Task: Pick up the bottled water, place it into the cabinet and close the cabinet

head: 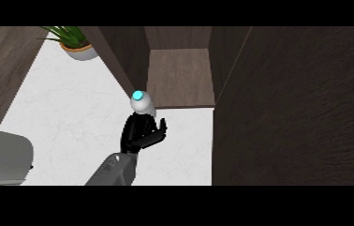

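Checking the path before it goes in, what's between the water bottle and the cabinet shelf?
Nothing. In the head view, the bottled water, held by the left hand, sits just before the open cabinet shelf's edge.

white counter (76,112), potted plant (72,43) on it

No legible txt, labels or nos. anywhere.

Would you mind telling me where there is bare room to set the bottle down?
The cabinet shelf is bare between its side walls. The white counter lies open between the potted plant and the hand holding the bottled water. It is tighter by the cabinet's left wall.
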Controlling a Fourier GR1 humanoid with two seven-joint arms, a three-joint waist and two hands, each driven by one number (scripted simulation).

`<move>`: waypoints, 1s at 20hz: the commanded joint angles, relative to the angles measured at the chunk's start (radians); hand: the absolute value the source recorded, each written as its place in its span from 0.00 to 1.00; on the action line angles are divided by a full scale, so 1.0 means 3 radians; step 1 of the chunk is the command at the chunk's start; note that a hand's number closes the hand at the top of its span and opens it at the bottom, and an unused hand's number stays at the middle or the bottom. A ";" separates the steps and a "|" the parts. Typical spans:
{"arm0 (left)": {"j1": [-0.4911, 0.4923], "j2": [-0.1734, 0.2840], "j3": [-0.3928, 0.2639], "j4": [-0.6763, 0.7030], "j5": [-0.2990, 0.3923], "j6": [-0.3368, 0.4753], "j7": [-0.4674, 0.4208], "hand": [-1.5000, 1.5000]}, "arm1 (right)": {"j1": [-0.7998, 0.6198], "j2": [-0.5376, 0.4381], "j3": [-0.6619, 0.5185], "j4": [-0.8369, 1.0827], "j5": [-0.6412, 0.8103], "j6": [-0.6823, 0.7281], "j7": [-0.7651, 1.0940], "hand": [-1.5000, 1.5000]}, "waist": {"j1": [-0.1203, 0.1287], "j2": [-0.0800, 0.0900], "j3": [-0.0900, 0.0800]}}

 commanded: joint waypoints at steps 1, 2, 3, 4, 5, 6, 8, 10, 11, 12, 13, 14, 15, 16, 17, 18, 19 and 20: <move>-0.0887 0.0003 0.0021 -0.0351 0.0032 0.0508 0.0341 1.00 | -0.0060 0.0007 -0.0092 -0.0077 -0.0177 -0.0014 0.0020 0.00 | -0.0047 -0.0022 0.0007; -0.0898 0.0003 -0.0038 -0.0339 0.0084 0.0639 0.0379 1.00 | 0.0050 -0.0069 -0.0053 -0.0142 -0.0185 0.0087 0.0014 0.00 | -0.0126 -0.0024 0.0003; -0.0926 0.0003 -0.0065 -0.0408 0.0070 0.0661 0.0419 1.00 | 0.0004 0.0000 -0.0010 -0.0059 -0.0161 0.0019 0.0053 0.00 | -0.0066 -0.0017 0.0004; -0.0946 0.0003 -0.0091 -0.0394 0.0098 0.0818 0.0436 1.00 | -0.0044 -0.0008 -0.0060 -0.0052 -0.0153 0.0040 -0.0023 0.00 | -0.0091 -0.0015 0.0004; -0.0978 0.0003 -0.0119 -0.0427 0.0181 0.0878 0.0562 1.00 | -0.0023 0.0000 -0.0053 -0.0022 -0.0142 0.0042 -0.0033 0.00 | -0.0100 -0.0015 0.0003; -0.0986 0.0003 -0.0187 -0.0421 0.0246 0.0948 0.0550 1.00 | -0.0079 -0.0034 -0.0091 -0.0098 -0.0162 0.0049 0.0010 0.00 | -0.0106 0.0006 -0.0003; -0.1109 0.0002 -0.0231 -0.0409 0.0277 0.1076 0.0710 1.00 | -0.0009 -0.0032 -0.0081 -0.0119 -0.0185 0.0059 0.0018 0.00 | -0.0110 -0.0002 -0.0001; -0.1283 0.0048 -0.0281 -0.0258 0.0248 0.1058 0.0804 1.00 | -0.0077 -0.0004 -0.0150 -0.0060 -0.0197 0.0026 -0.0013 0.00 | -0.0093 0.0018 0.0001; -0.1276 0.0036 -0.0369 -0.0213 0.0200 0.1201 0.0739 1.00 | -0.0078 -0.0014 -0.0154 -0.0041 -0.0227 0.0041 0.0005 0.00 | -0.0080 0.0020 0.0001; -0.1342 0.0162 -0.0498 -0.0153 0.0124 0.1247 0.0810 1.00 | -0.0089 0.0035 -0.0083 -0.0044 -0.0167 0.0016 -0.0008 0.00 | -0.0079 0.0015 0.0002; -0.1499 0.0254 -0.0514 -0.0070 0.0066 0.1293 0.0879 1.00 | -0.0048 -0.0057 -0.0166 -0.0119 -0.0241 0.0091 0.0000 0.00 | -0.0113 0.0016 0.0004; -0.1609 0.0140 -0.0495 0.0105 0.0037 0.1425 0.0915 1.00 | -0.0076 0.0020 -0.0110 0.0018 -0.0190 0.0066 -0.0071 0.00 | -0.0116 0.0024 0.0002; -0.1735 0.0242 -0.0407 0.0310 0.0060 0.1375 0.0968 1.00 | -0.0137 -0.0043 -0.0207 -0.0080 -0.0278 0.0076 0.0009 0.00 | -0.0121 0.0057 0.0000; -0.1849 0.0150 -0.0385 0.0432 0.0021 0.1589 0.0988 1.00 | -0.0082 -0.0058 -0.0210 -0.0101 -0.0292 0.0109 -0.0011 0.00 | -0.0151 0.0052 0.0000; -0.1775 0.0064 -0.0339 0.0631 0.0037 0.1535 0.0829 1.00 | -0.0136 -0.0106 -0.0318 -0.0135 -0.0386 0.0119 0.0042 0.00 | -0.0125 0.0066 -0.0003; -0.2017 0.0165 -0.0301 0.0711 0.0027 0.1591 0.1007 1.00 | -0.0159 -0.0028 -0.0217 -0.0110 -0.0333 0.0069 0.0054 0.00 | -0.0136 0.0069 -0.0002; -0.1959 0.0110 -0.0201 0.0798 0.0079 0.1633 0.0851 1.00 | -0.0098 -0.0132 -0.0330 -0.0191 -0.0469 0.0161 0.0063 0.00 | -0.0157 0.0077 -0.0004; -0.2008 0.0101 -0.0099 0.0844 0.0145 0.1559 0.0801 1.00 | -0.0173 -0.0034 -0.0330 -0.0080 -0.0489 0.0074 0.0065 0.00 | -0.0120 0.0073 -0.0004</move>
